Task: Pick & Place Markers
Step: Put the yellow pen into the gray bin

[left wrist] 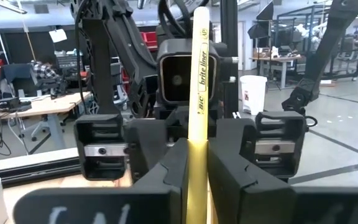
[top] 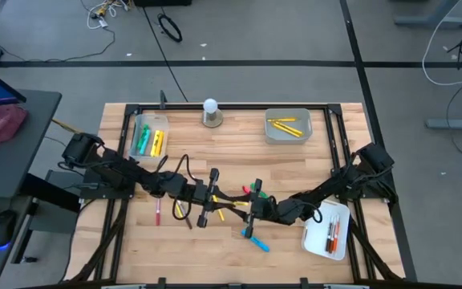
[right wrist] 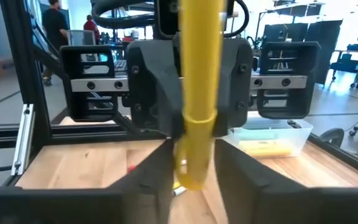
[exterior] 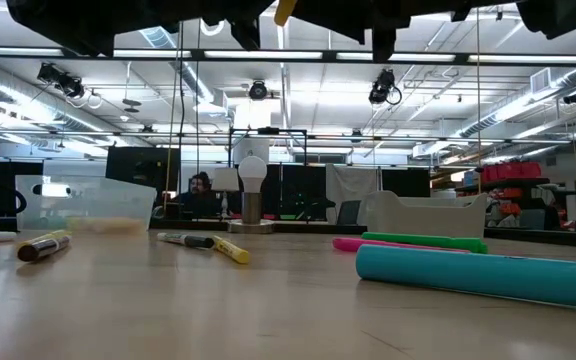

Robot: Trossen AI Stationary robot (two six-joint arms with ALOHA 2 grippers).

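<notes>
Right now we have a yellow highlighter (left wrist: pixel 198 93) passing between our arms above the desk (top: pixel 239 152) centre: the left claw (left wrist: pixel 196 180) pinches its lower body, and the right claw (right wrist: pixel 191 168), facing it nose to nose, brackets the other end, closing but not yet gripping. We judge this a mid-air handover. Next, one claw should release so the other can carry it to the tray of yellow markers (top: pixel 288 124) behind the right claw.

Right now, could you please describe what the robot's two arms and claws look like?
Both arms are dark, nearly black, jointed links with black cables looping along them. The left claw and right claw each have two blocky dark fingers on a boxy head with a silvery rail. A round camera lens shows on the head opposite.
</notes>
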